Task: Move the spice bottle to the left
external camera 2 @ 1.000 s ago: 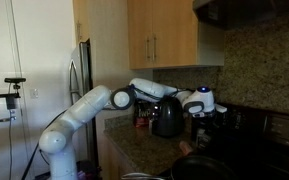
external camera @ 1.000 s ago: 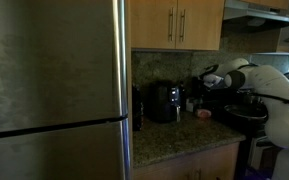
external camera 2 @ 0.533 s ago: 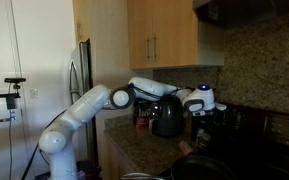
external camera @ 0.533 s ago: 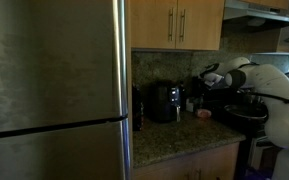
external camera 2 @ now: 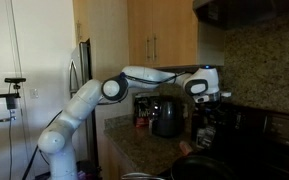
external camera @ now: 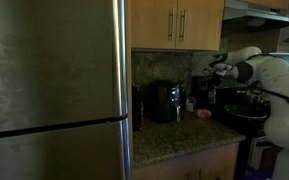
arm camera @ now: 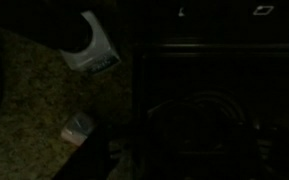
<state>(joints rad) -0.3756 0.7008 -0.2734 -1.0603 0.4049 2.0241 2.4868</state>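
Spice bottle [arm camera: 77, 128] is held up in the gripper [external camera 2: 208, 100]. Its jaws are apart.

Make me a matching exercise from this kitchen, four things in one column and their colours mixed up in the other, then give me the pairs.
Things:
1. fridge
2. cupboards
3. appliance on the counter
4. robot arm

Colours:
A. black
B. white
C. silver grey
D. light wood

Pairs: 1-C, 2-D, 3-A, 4-B
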